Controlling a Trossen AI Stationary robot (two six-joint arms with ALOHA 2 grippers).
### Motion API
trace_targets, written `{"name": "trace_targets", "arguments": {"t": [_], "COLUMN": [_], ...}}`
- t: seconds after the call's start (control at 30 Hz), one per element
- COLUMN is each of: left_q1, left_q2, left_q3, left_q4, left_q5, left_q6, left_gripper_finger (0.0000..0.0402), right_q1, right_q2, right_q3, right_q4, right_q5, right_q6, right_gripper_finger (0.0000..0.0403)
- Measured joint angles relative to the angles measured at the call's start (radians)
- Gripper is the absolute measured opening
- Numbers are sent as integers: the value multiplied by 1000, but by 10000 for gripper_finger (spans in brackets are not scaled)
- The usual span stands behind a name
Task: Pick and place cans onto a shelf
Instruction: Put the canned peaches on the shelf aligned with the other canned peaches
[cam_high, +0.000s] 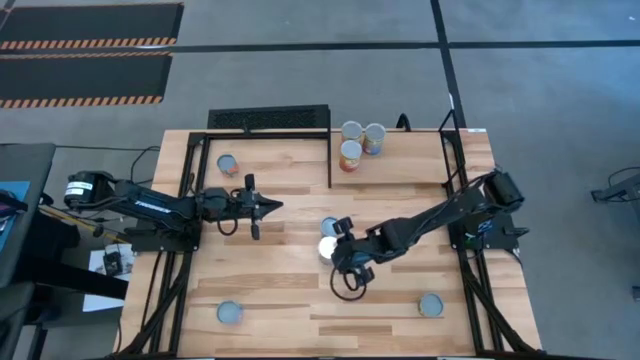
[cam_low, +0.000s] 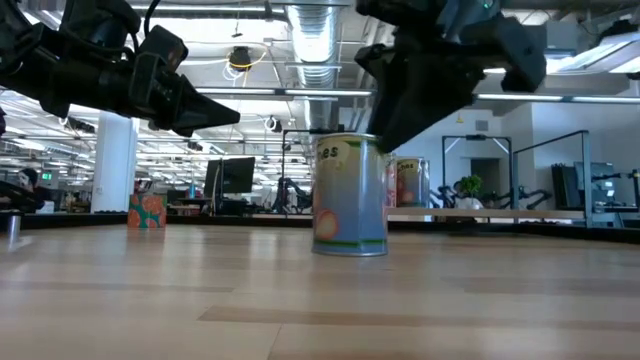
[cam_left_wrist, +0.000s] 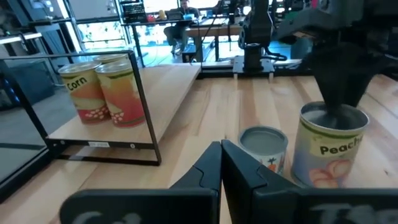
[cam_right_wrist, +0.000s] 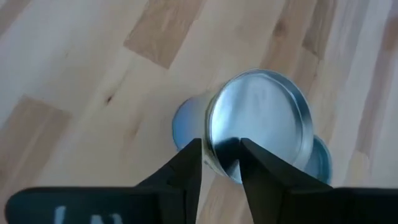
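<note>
A tall grey-blue can (cam_high: 327, 248) marked "Peach" stands upright on the table's middle; it also shows in the low view (cam_low: 350, 195) and the left wrist view (cam_left_wrist: 329, 152). A short tin (cam_left_wrist: 263, 146) stands right beside it. My right gripper (cam_right_wrist: 221, 149) is over the tall can's silver lid (cam_right_wrist: 258, 121), fingers pointing down with a narrow gap between them. My left gripper (cam_left_wrist: 221, 168) is shut and empty, hovering left of the two cans (cam_high: 265, 207). Three orange-labelled cans (cam_high: 358, 142) stand on the shelf board (cam_high: 400, 165). My right gripper comes at the tall can from above, its fingertips (cam_left_wrist: 339, 112) at the lid's rim (cam_right_wrist: 224, 158). I cannot tell whether they touch the lid. The can stands upright on the table.
Single cans stand at the far left (cam_high: 228, 163), near left (cam_high: 230, 313) and near right (cam_high: 431, 304). The shelf's black wire frame (cam_left_wrist: 140, 93) stands at the table's far edge. Black rails (cam_high: 460, 200) run along both table sides.
</note>
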Motion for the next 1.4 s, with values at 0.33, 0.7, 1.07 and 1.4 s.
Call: {"name": "trace_targets", "arguments": {"t": [0.33, 0.7, 1.07, 1.4], "left_q1": [0, 0, 0, 0], "left_q2": [0, 0, 0, 0], "left_q3": [0, 0, 0, 0], "left_q4": [4, -5, -19, -13], "left_q5": [-10, -11, -11, -13], "left_q6": [-5, -6, -23, -26], "left_gripper_finger": [0, 0, 0, 0], "right_q1": [-7, 12, 11, -201], "right_q2": [22, -2, -143, -359], "right_q3": [5, 91, -20, -283], "right_q4": [12, -130, -333, -259], "right_q5": [3, -74, -75, 68], "right_q6": [-9, 112, 361, 436], "right_gripper_finger": [81, 13, 3, 3]}}
